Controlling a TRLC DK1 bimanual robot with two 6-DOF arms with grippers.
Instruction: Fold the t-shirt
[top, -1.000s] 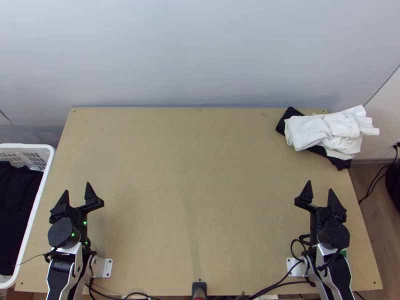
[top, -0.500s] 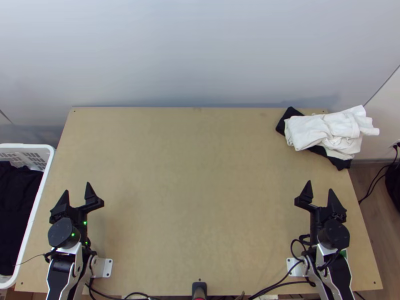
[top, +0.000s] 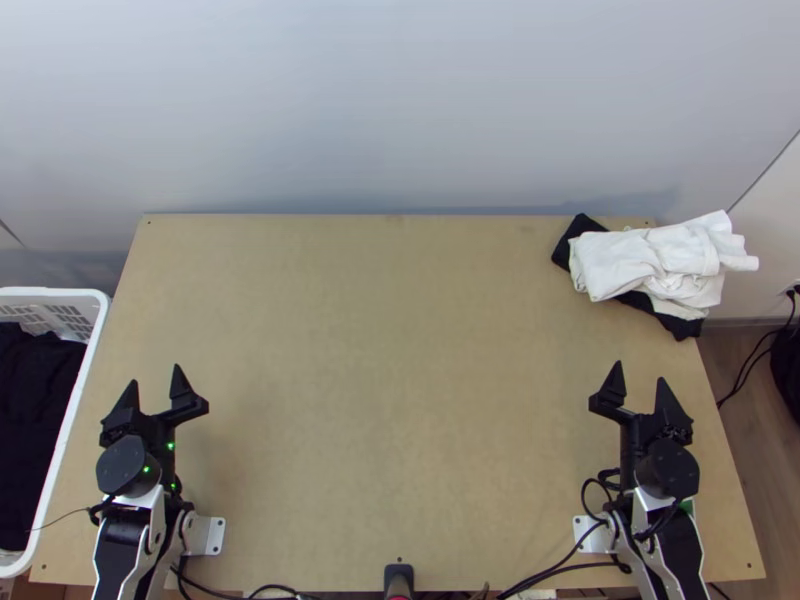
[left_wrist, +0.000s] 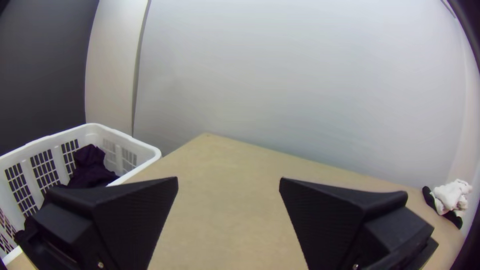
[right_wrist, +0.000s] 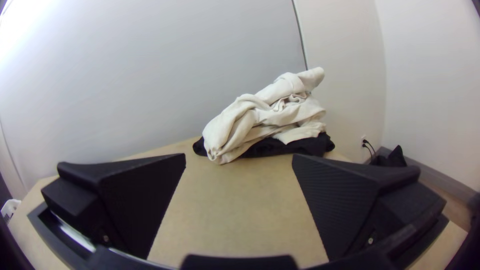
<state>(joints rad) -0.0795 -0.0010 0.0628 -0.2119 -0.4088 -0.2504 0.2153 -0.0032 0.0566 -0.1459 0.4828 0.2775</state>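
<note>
In the top view my left gripper (top: 155, 380) stands open over the table's near left part, and my right gripper (top: 640, 378) is open over the near right part. White cloth (top: 650, 262) lies bunched on a black cloth (top: 684, 327) at the table's far right corner, apart from both grippers. The left wrist view has my left gripper (left_wrist: 228, 185) with nothing between its wide-apart fingers. In the right wrist view my right gripper (right_wrist: 239, 159) is likewise spread, and the white cloth (right_wrist: 265, 117) is heaped beyond it on the black cloth (right_wrist: 295, 146).
A white basket (top: 75, 410) holding dark cloth (top: 35, 425) stands beside the table's left edge. The wooden table (top: 390, 350) is bare between the two arms. A pale wall (top: 400, 110) rises behind its far edge. Cables (top: 560, 568) run along the near edge.
</note>
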